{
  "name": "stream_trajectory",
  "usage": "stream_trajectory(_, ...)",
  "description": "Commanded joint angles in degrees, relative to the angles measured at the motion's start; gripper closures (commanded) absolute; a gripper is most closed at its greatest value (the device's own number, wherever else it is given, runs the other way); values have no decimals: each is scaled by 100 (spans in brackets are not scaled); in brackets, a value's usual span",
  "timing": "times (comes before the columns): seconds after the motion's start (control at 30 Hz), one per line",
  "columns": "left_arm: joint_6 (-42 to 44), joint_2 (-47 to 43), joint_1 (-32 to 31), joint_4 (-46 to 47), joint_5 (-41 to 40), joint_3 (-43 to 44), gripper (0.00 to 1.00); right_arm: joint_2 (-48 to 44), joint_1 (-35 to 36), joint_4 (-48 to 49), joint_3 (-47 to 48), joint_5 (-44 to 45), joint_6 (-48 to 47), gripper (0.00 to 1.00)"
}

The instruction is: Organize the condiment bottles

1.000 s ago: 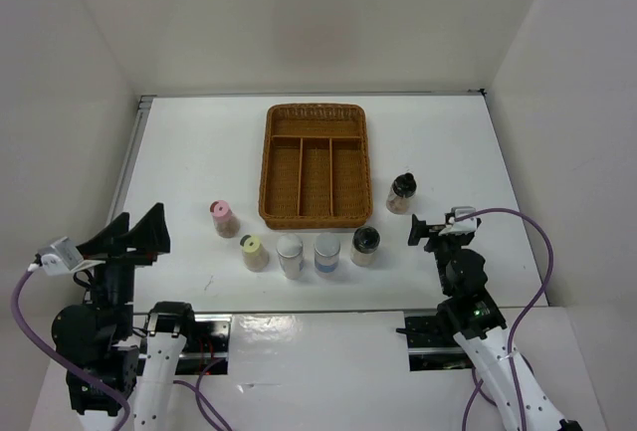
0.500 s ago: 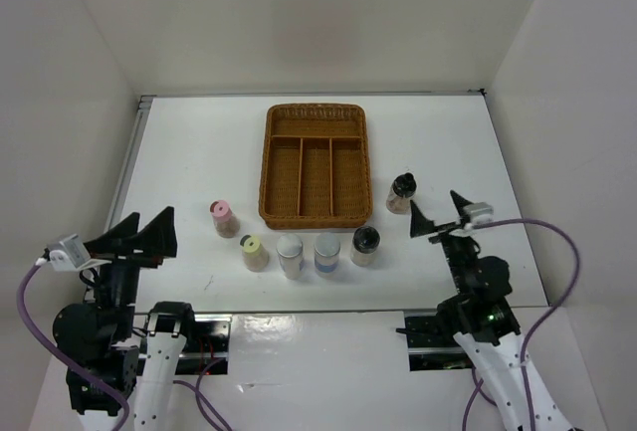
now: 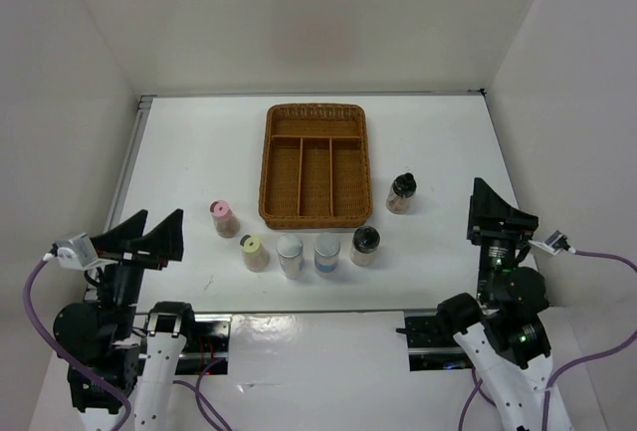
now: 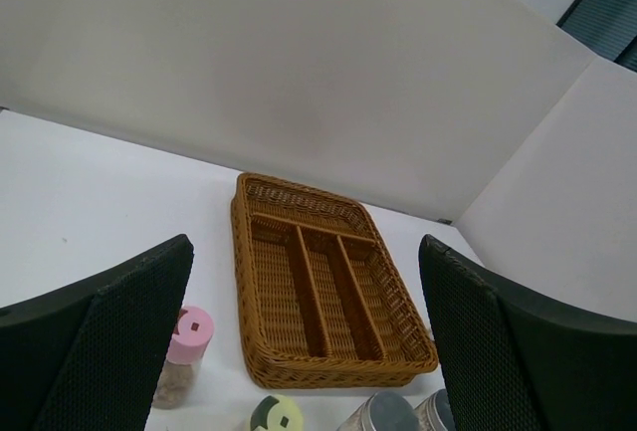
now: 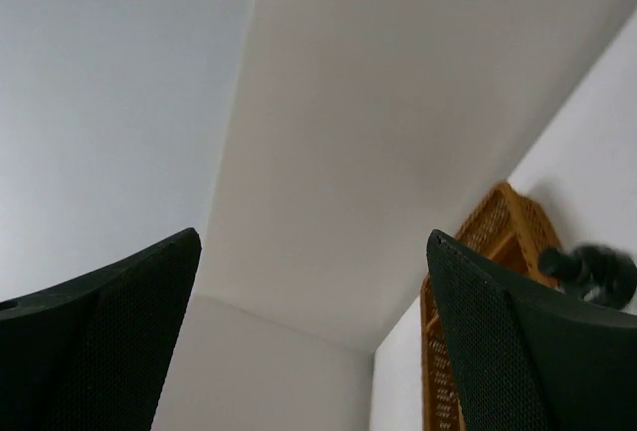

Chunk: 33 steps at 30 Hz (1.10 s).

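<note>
Six spice jars stand on the white table in front of and beside the wicker tray (image 3: 317, 110): pink lid (image 3: 223, 216), yellow lid (image 3: 254, 250), silver lid (image 3: 290, 254), blue-labelled (image 3: 326, 252), black lid (image 3: 365, 245), and another black lid (image 3: 401, 192) to the tray's right. My left gripper (image 3: 147, 236) is open and empty, raised at the near left; its wrist view shows the pink jar (image 4: 185, 349), the yellow lid (image 4: 278, 416) and a silver lid (image 4: 384, 415). My right gripper (image 3: 495, 216) is open and empty at the near right, tilted up toward the walls (image 5: 314, 237); the black-lid jar (image 5: 593, 272) appears blurred.
The tray's compartments are empty; its rim shows in the left wrist view (image 4: 242, 252) and its corner in the right wrist view (image 5: 490, 252). White walls enclose the table at the back and both sides. The arm bases sit at the near edge.
My right gripper has swung right and back, away from the right black-lid jar, and now tilts upward. My left gripper has shifted slightly right. The jars have not moved.
</note>
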Motion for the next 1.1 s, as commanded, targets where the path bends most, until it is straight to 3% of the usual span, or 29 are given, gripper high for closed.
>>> stream_trajectory(0.0, 137, -544, -54, 67, 143, 85, 0, -443, -38, -809, -230, 385, 2265, 2)
stream_trajectory(0.03, 137, -465, -124, -21, 143, 182, 0, -443, -38, -724, -310, 386, 2705, 1)
stream_trajectory(0.07, 207, -230, -229, -83, 143, 183, 0, -443, -38, -375, -510, 386, 2483, 1)
stream_trajectory(0.13, 286, 148, -352, -206, 213, 436, 0, -443, -38, 729, -792, -51, 1773, 1)
stream_trajectory(0.27, 979, 1870, -467, -838, 249, 1393, 0, -206, 32, 1580, -864, -685, -372, 1)
stream_trajectory(0.33, 1426, 2746, -467, -1364, 29, 1913, 0, 135, 32, 1282, -358, -634, -681, 1)
stream_trajectory(0.4, 1691, 3494, -467, -1734, -172, 2194, 0, 1335, 93, 1001, 335, -695, -1374, 1)
stream_trajectory(0.43, 1693, 3725, -467, -1823, -174, 2256, 0, 1341, 93, 1000, 575, -695, -1621, 1)
stream_trajectory(0.53, 1693, 4498, -467, -1973, -95, 2327, 0, 2744, 93, 710, 1524, -1046, -2413, 1)
stream_trajectory(0.67, 1693, 5212, -467, -2105, -95, 2205, 0, 4737, 93, -386, 2711, -1362, -3072, 1)
stream_trajectory(0.77, 1588, 5643, -572, -2184, -331, 2204, 0, 5460, 93, -801, 3204, -1363, -3310, 1)
stream_trajectory(1.07, 1315, 7066, -968, -2132, -630, 2020, 0, 6395, 93, -934, 3689, -1503, -3478, 1)
